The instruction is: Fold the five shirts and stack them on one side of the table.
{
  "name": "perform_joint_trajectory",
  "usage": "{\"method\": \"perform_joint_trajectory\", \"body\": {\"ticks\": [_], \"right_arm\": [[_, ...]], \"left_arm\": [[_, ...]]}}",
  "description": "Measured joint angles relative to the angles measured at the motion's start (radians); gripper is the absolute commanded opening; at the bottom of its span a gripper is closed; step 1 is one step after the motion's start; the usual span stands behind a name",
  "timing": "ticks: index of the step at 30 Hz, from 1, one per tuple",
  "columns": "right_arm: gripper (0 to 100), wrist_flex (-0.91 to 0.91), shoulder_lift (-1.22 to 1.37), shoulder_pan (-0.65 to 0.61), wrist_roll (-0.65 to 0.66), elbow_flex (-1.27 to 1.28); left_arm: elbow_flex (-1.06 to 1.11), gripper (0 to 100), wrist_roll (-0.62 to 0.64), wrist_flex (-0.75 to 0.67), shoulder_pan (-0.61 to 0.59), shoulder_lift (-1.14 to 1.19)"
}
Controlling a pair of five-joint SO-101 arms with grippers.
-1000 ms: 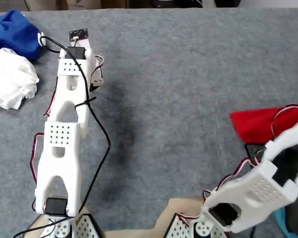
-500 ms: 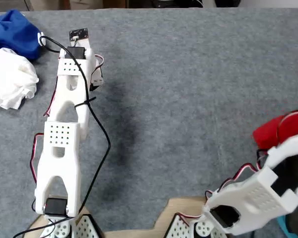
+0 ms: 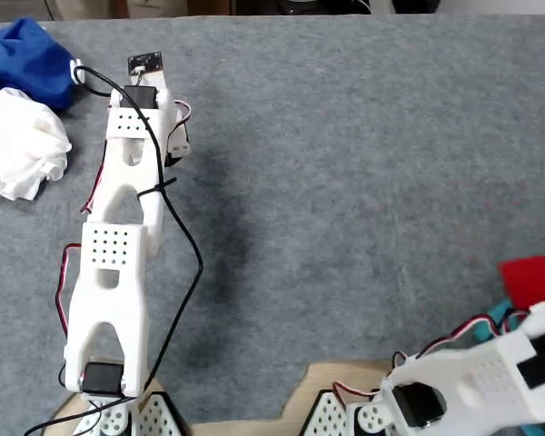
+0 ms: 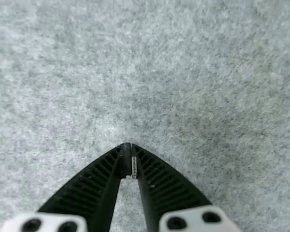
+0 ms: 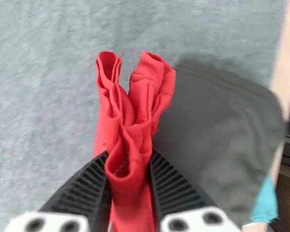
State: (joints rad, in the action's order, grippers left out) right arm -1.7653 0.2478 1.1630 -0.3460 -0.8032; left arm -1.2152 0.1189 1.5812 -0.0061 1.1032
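Lay red shirt (image 5: 135,96), pinched in right gripper (image 5: 128,157), squarely on grey shirt (image 5: 217,135) beside its fingers (image 5: 87,188); left gripper (image 4: 128,147) pressed together, empty.

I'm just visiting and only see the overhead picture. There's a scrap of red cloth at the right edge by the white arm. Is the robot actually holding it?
Observer: Yes. The right wrist view shows the right gripper shut on the red shirt, which is bunched into folds between its black fingers.
Operator: Is anything else lying over there?
Observer: A dark grey cloth lies flat right beside the red shirt, by the table's edge.
Operator: And the long arm on the other side, has it got something?
Observer: No. Its wrist view shows the left gripper shut on nothing, with its tips together over the bare grey table.
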Motion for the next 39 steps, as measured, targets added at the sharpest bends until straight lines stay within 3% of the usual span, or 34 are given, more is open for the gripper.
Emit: {"method": "perform_joint_trajectory", "body": {"ticks": [16, 19, 25, 28, 34, 39], "right_arm": [[1.8, -0.003, 0.000, 0.176, 0.141, 0.000], [10.5, -0.003, 0.000, 0.201, 0.186, 0.000], [37.6, -0.003, 0.000, 0.250, 0.204, 0.000], [44.6, -0.003, 0.000, 0.275, 0.204, 0.000], [39.1, -0.003, 0.000, 0.296, 0.204, 0.000], [17.3, -0.003, -0.029, 0.282, 0.204, 0.000]], "left_arm": [[0.000, 2, 0.000, 0.000, 0.000, 0.000], [0.000, 2, 0.000, 0.000, 0.000, 0.000], [0.000, 2, 0.000, 0.000, 0.000, 0.000], [0.000, 2, 0.000, 0.000, 0.000, 0.000], [0.000, 2, 0.000, 0.000, 0.000, 0.000], [0.000, 2, 0.000, 0.000, 0.006, 0.000]]}}
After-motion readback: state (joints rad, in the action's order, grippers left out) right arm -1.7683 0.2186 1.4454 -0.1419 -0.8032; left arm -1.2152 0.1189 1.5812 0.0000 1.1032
